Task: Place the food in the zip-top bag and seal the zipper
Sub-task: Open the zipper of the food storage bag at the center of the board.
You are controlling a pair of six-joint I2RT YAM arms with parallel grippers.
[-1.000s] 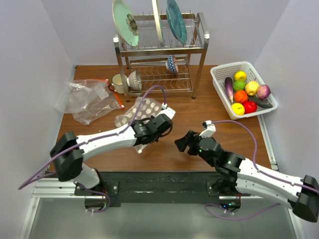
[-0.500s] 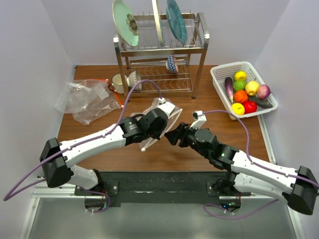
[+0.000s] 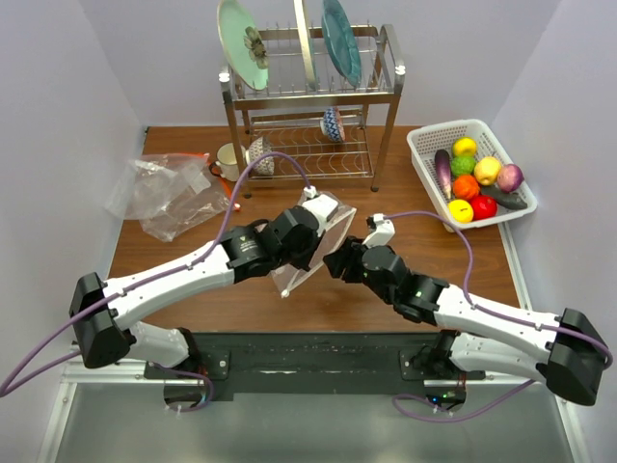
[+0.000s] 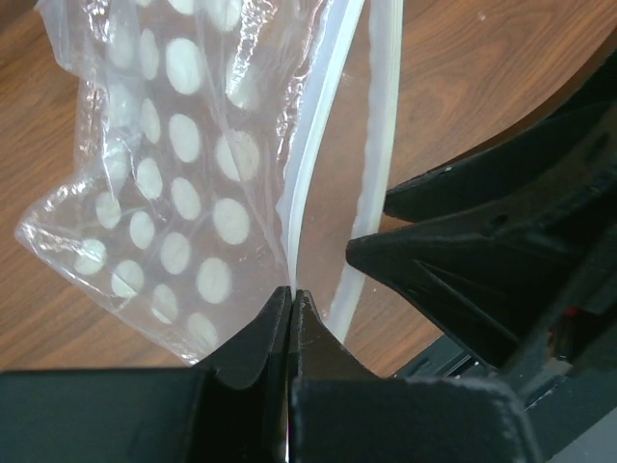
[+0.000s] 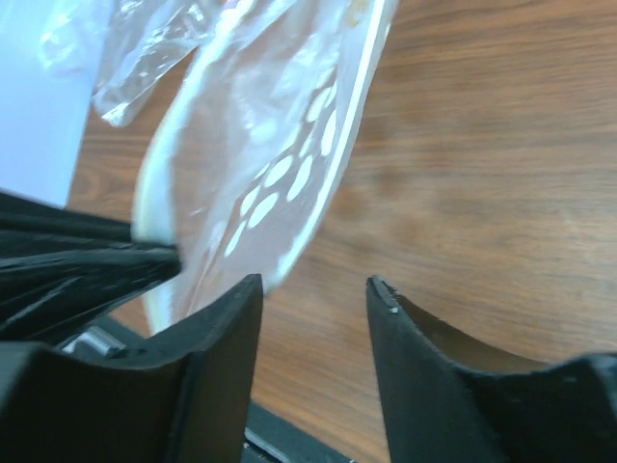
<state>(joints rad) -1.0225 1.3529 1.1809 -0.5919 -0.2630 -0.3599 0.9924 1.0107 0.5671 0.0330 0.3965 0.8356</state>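
Observation:
The dotted zip-top bag (image 3: 310, 253) hangs lifted above the table centre. My left gripper (image 3: 301, 249) is shut on one lip of its zipper (image 4: 310, 174), and the dotted bag (image 4: 174, 193) hangs beyond the fingertips (image 4: 280, 318). The other zipper lip (image 4: 381, 135) stands apart, so the mouth is open. My right gripper (image 3: 337, 262) is open and empty just right of the bag; its gap (image 5: 313, 285) sits beside the bag's lower edge (image 5: 280, 183). The food (image 3: 474, 181), coloured rounds and a dark eggplant, lies in the white basket (image 3: 424, 137) at the far right.
A metal dish rack (image 3: 308, 106) with plates and bowls stands at the back centre, with a mug (image 3: 228, 160) beside it. Plain crumpled clear plastic (image 3: 169, 193) lies at the left. Walls close in on both sides.
My left gripper has lifted the dotted bag off the table and carried it right. My right arm has moved left, up to the bag.

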